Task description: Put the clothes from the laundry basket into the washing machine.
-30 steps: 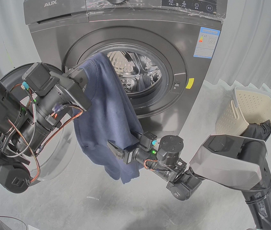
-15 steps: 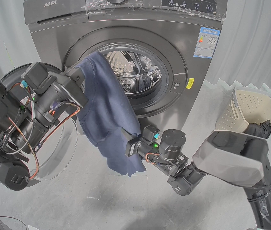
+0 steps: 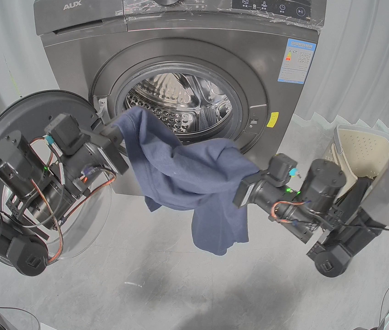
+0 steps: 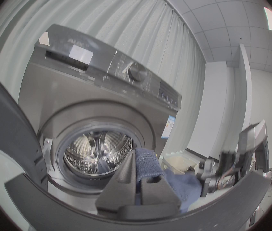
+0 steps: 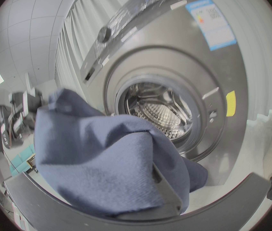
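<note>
In the head view we are looking at the unloading step: the left end effector (image 3: 112, 134) and the right end effector (image 3: 245, 193) are each clamping, fingers closed on cloth, one end of a blue garment (image 3: 185, 170). It is hanging stretched between them in front of the washing machine (image 3: 89, 65), just outside and below the open drum (image 3: 180, 99), with its loose tail dangling toward the floor. The door (image 3: 25, 115) is standing open on the left, and the laundry basket (image 3: 364, 147) is sitting on the floor to the right. In the left wrist view we are seeing the fingers (image 4: 123, 183) pinching a ribbed hem of the garment, with the drum mouth beyond. In the right wrist view the cloth is draping over the end effector and hiding most of it — one finger (image 5: 165, 190) is showing under the fold. We are judging that the next move is calling for the left end effector to let go and the right one to carry the cloth toward the basket.
</note>
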{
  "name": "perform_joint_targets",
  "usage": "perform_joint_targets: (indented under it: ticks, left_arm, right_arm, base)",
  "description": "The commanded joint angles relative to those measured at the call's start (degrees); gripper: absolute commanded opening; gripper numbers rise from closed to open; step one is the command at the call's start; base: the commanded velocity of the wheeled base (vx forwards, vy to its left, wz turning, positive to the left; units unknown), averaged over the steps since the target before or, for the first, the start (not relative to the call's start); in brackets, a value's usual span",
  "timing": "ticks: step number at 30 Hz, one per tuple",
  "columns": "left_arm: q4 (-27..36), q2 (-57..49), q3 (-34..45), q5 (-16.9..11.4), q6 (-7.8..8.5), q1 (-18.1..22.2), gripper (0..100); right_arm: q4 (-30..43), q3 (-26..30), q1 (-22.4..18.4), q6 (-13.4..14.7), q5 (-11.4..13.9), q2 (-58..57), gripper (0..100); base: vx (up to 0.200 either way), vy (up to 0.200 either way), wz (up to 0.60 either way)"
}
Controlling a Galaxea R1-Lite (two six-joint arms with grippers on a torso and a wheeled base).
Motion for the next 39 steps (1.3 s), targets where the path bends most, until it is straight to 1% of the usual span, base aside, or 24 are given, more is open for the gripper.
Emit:
perform_joint_targets:
  ticks: [1,10,14,17,18,22,24,26,28,29,31,33,36,39]
  left_arm:
    - [-0.69,5.39,4.62,-0.72,1.17,-0.75,0]
    - [-0.87,8.12,9.19,-1.16,4.16,-1.90,0]
    - [-2.18,10.31,13.59,-1.16,4.24,-2.77,0]
    - [-2.27,12.16,14.64,-1.07,4.42,-2.86,0]
    - [-2.27,13.04,15.08,-0.99,4.59,-2.86,100]
    - [-2.36,14.80,16.05,-1.16,4.95,-2.86,100]
    - [-2.36,14.44,16.84,-1.25,4.77,-2.95,100]
    - [-2.45,13.39,19.91,-1.34,4.77,-2.95,100]
    - [-2.45,11.90,22.81,-2.04,4.68,-2.86,100]
    - [-2.45,11.28,23.78,-2.74,4.68,-2.77,100]
    - [-2.45,9.61,26.07,-5.91,4.77,-2.69,100]
    - [-2.45,7.85,26.51,-7.84,4.68,-2.86,100]
    - [-2.36,5.92,23.96,-8.46,3.89,-3.83,100]
    - [-2.36,6.01,19.91,-8.19,2.22,-5.24,100]
  right_arm:
    - [-2.17,5.60,-2.59,1.17,0.32,-10.32,0]
    - [-2.70,4.81,-1.89,1.26,0.14,-10.67,0]
    - [-2.61,4.90,-1.89,1.00,0.32,-11.64,0]
    - [-2.61,4.90,-1.98,1.00,0.85,-11.82,0]
    - [-2.61,4.81,-1.89,1.00,0.94,-11.82,0]
    - [-2.61,5.08,-1.80,0.91,1.02,-11.29,0]
    - [-2.61,5.34,-1.80,1.00,1.11,-11.11,0]
    - [-2.70,5.43,-2.50,1.00,1.20,-10.32,0]
    - [-2.70,5.17,-2.68,1.00,1.20,-9.88,0]
    - [-2.70,5.08,-2.68,1.00,1.20,-9.88,0]
    - [-2.61,4.90,-2.68,1.09,1.20,-9.97,0]
    - [-2.61,4.90,-2.59,1.09,1.20,-9.88,0]
    - [-2.70,5.08,-2.15,1.09,1.11,-9.79,0]
    - [-2.70,5.25,-1.80,1.17,1.02,-9.71,0]
  base:
    - [0.000,0.000,0.00]
    - [0.000,0.000,0.00]
    - [0.000,0.000,0.00]
    - [0.000,0.000,0.00]
    - [0.000,0.000,0.00]
    - [0.000,0.000,0.00]
    - [0.000,0.000,0.00]
    - [0.000,0.000,0.00]
    - [0.000,0.000,0.00]
    - [0.000,0.000,0.00]
    - [0.000,0.000,0.00]
    - [0.000,0.000,0.00]
    - [0.000,0.000,0.00]
    - [0.000,0.000,0.00]
